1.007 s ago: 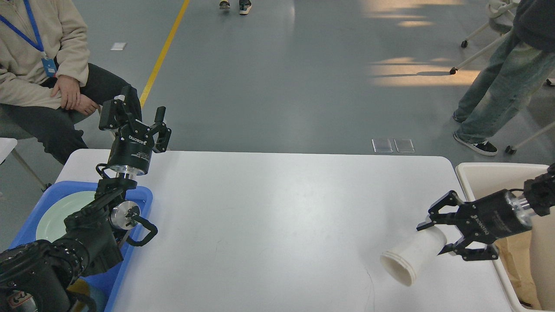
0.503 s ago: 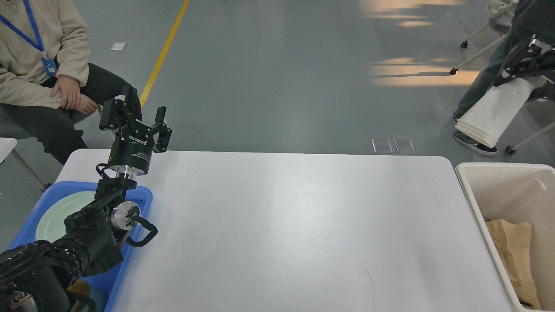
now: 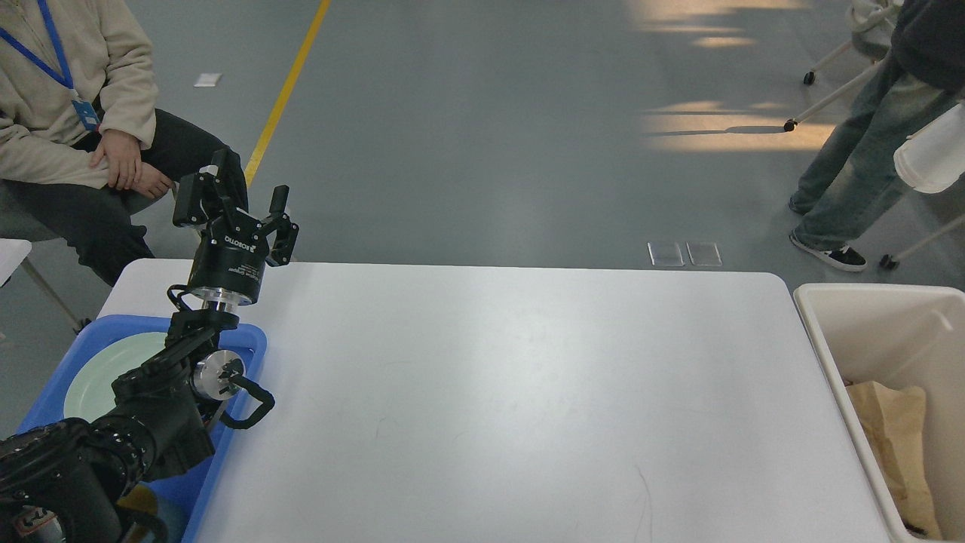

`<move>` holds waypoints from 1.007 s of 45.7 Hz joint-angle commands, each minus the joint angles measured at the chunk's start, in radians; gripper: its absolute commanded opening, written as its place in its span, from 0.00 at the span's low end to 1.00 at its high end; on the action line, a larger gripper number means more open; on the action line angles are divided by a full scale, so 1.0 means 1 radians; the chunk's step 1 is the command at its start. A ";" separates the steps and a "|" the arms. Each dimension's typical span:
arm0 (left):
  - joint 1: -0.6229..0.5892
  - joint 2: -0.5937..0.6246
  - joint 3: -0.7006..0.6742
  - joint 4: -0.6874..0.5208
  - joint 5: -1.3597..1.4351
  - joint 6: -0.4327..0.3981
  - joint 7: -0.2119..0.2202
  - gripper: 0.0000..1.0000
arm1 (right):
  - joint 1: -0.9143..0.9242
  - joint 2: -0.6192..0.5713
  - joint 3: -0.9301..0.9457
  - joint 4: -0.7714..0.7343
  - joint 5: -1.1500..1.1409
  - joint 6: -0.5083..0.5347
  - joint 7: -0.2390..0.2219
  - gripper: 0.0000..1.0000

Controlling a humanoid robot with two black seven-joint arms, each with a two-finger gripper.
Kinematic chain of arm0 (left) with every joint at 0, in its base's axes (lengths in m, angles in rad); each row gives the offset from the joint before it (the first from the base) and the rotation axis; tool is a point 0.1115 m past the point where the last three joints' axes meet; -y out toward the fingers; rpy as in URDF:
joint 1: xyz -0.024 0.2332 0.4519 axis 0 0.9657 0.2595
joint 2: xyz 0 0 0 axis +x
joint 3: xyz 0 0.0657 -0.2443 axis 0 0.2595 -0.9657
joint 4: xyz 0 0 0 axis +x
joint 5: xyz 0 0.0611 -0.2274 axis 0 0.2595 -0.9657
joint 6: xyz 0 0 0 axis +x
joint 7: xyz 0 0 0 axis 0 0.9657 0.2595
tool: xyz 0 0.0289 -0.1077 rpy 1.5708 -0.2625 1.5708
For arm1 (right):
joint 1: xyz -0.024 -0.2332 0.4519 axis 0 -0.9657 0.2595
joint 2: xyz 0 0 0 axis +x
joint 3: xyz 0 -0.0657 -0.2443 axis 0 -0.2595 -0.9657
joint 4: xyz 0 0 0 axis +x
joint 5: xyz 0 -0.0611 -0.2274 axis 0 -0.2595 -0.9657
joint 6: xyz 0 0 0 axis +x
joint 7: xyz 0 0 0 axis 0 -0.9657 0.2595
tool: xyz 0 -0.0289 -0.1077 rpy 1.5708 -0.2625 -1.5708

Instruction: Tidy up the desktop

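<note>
The desktop (image 3: 490, 377) is a large white table top with rounded corners, and its surface is bare. My left gripper (image 3: 245, 197) is open and empty, held above the table's far left corner. A white paper cup (image 3: 933, 151) hangs in the air at the right edge of the view, high above the cream bin (image 3: 818, 332). The frame cuts off part of the cup, and what holds it is out of view. My right gripper is not in view.
A blue tray (image 3: 252, 339) with a pale green plate (image 3: 90, 377) sits at the table's left, under my left arm. The cream bin holds a brown paper bag (image 3: 889, 430). A seated person (image 3: 68, 113) is at far left and a standing person (image 3: 852, 173) at far right.
The white cup went from lying on the table in my right gripper up and to the right. The right gripper has left the view. The left arm has not moved.
</note>
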 commanded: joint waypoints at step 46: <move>0.000 0.001 0.000 0.000 0.001 0.000 0.000 0.96 | -0.513 0.000 0.058 -0.133 -0.246 -0.047 -0.008 0.80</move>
